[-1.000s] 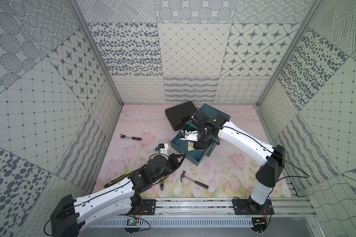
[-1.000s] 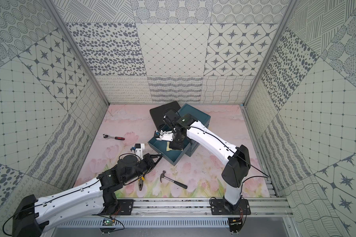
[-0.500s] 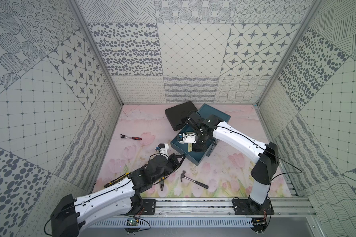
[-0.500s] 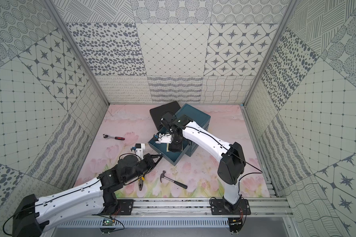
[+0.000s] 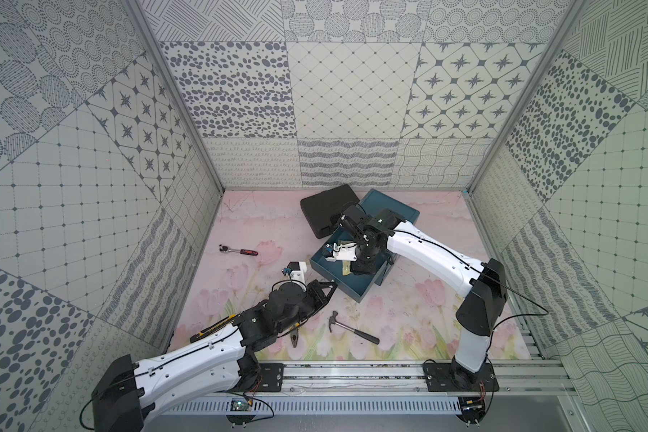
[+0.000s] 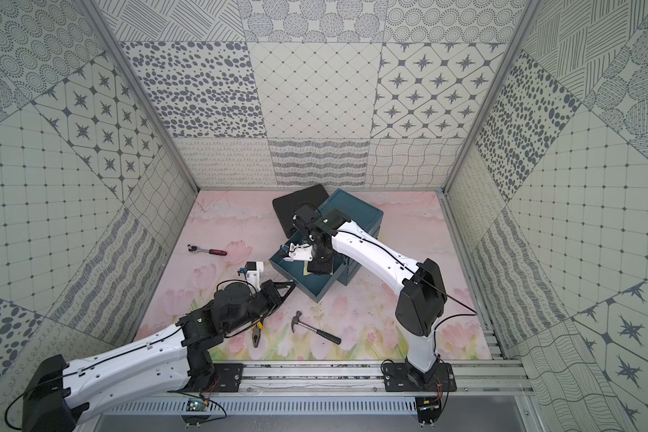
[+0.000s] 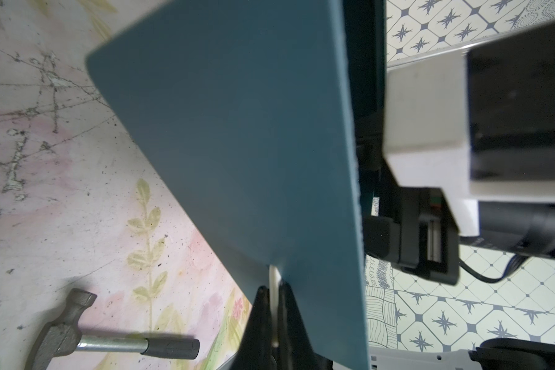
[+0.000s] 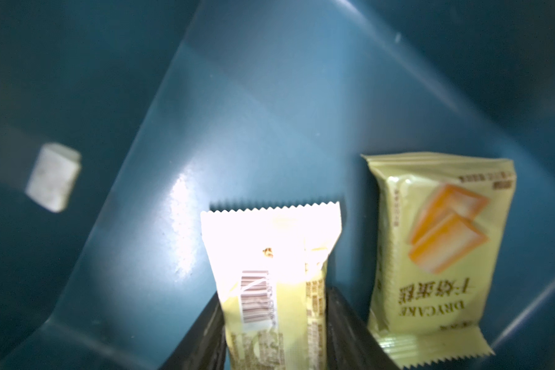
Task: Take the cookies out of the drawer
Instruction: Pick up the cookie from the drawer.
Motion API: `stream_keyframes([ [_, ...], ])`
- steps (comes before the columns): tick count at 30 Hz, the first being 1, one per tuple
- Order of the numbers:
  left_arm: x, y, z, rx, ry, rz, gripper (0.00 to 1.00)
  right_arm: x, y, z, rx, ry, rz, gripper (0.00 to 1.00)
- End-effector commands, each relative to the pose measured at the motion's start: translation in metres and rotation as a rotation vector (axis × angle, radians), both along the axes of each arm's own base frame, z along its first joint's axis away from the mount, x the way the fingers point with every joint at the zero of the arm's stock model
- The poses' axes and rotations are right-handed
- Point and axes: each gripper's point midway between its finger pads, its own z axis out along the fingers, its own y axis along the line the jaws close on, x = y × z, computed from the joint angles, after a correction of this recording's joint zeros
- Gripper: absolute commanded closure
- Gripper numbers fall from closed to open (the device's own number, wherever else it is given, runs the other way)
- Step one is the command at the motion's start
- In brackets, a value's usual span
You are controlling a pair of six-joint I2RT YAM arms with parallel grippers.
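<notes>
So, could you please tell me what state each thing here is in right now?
drawer: pulled open.
handle: pinched.
left tool: shut on the handle.
right tool: inside the drawer, shut on the barcode packet.
barcode packet: gripped, barcode side showing.
second packet: lying flat in the drawer, picture side up.
black case: closed.
hammer: lying flat, untouched.
pliers: lying flat.

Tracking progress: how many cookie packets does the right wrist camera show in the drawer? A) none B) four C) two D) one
C: a barcode-side packet sits between the jaws of the right pincer, and a DRYCAKE packet lies beside it on the drawer floor.
</notes>
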Motion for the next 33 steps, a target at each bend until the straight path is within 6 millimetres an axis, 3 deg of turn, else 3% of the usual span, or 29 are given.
stream_keyframes([
  [1, -0.001, 0.0, 0.002, 0.016, -0.02, -0.009, 1.0, 0.005, 0.0, -0.006, -0.024, -0.014, 0.007, 0.53],
  [8, 0.001, 0.0, 0.003, 0.016, -0.024, -0.002, 1.0, 0.001, 0.005, 0.002, -0.001, -0.032, 0.025, 0.59],
  [16, 0.002, -0.001, 0.004, 0.015, -0.024, 0.001, 1.0, -0.014, 0.019, 0.045, 0.139, -0.094, 0.029, 0.63],
  [24, 0.005, 0.0, 0.007, 0.021, -0.038, 0.014, 1.0, -0.021, 0.022, 0.087, 0.324, -0.202, -0.103, 0.7],
  [29, 0.005, -0.001, 0.007, 0.027, -0.037, 0.01, 1.0, -0.028, -0.002, 0.119, 0.441, -0.273, -0.335, 0.76],
  [33, 0.006, -0.001, 0.006, 0.031, -0.032, 0.012, 1.0, -0.036, -0.048, 0.129, 0.553, -0.288, -0.681, 0.8],
])
